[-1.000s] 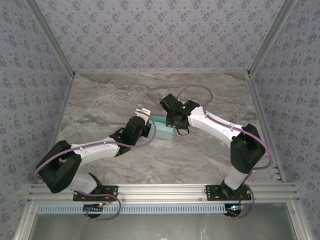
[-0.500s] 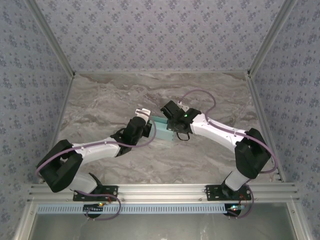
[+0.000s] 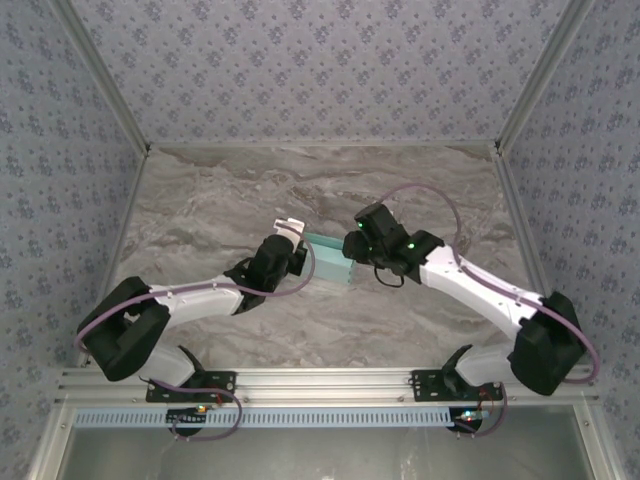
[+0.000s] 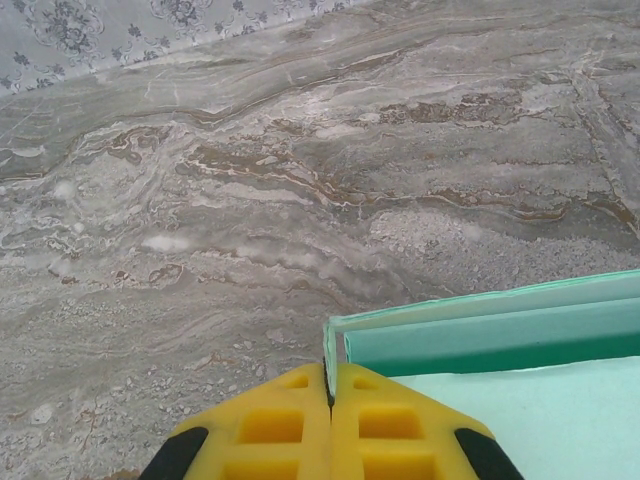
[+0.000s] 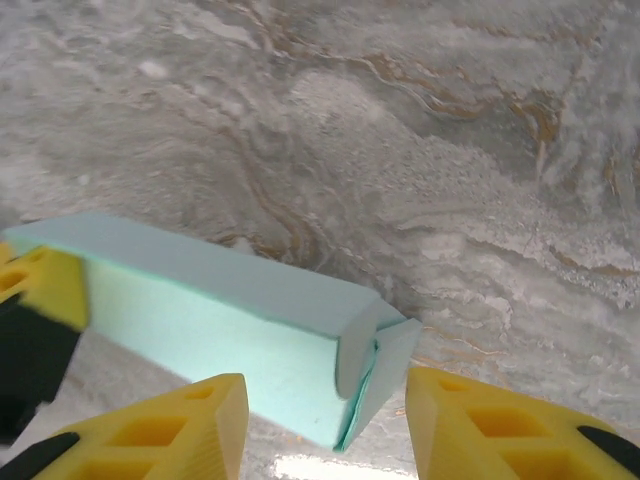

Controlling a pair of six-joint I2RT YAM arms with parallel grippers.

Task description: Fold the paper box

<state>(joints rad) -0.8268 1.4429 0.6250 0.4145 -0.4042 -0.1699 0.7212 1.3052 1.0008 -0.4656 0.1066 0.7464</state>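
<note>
While L gripper clamps paper box at 9 o'clock, R gripper apart at 3 o'clock, end flap may spring open.

paper box: mint card, folded into long open box; middle of table, off all edges; my left gripper pinches one end; far flap ajar

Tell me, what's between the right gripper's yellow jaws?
The paper box: its flapped end shows between the jaws of the right gripper, seen in the right wrist view.
</note>
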